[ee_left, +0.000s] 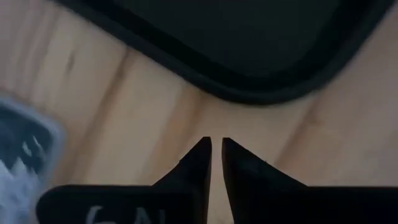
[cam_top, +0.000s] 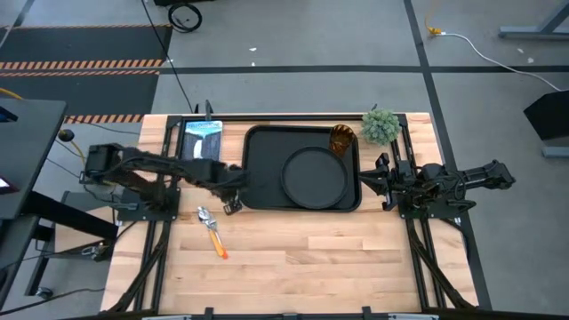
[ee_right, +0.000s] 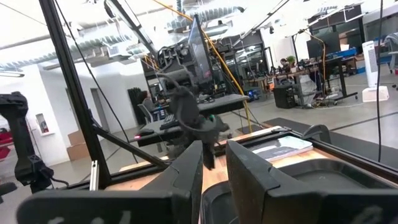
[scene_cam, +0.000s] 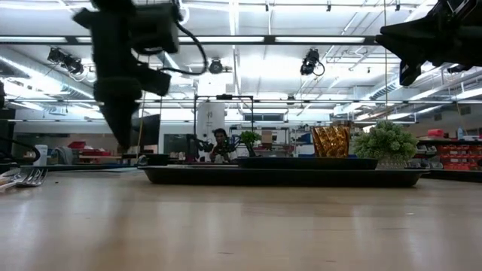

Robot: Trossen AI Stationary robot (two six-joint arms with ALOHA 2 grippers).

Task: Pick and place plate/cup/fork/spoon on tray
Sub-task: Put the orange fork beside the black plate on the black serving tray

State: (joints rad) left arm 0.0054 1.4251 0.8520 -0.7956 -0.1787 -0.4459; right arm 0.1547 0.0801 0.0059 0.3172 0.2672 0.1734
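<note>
The black tray [cam_top: 258, 142] lies mid-table, with the round black plate [cam_top: 314, 176] on it. The amber cup [cam_top: 342, 140] stands upright in the tray's far right corner and also shows in the low view [scene_cam: 331, 141]. Orange-handled cutlery [cam_top: 213, 233] lies on the wood near the table's left. Its silver ends show in the low view [scene_cam: 26, 177], but I cannot tell fork from spoon. My left gripper [cam_top: 234, 203] is shut and empty, just off the tray's near left corner [ee_left: 261, 93], above the wood. My right gripper [cam_top: 372, 178] is partly open and empty, raised beside the tray's right edge.
A small green plant [cam_top: 380, 126] stands at the far right, beside the cup. A blue-and-white flat packet [cam_top: 203, 140] lies at the far left of the tray. Bare wood stretches along the near half of the table.
</note>
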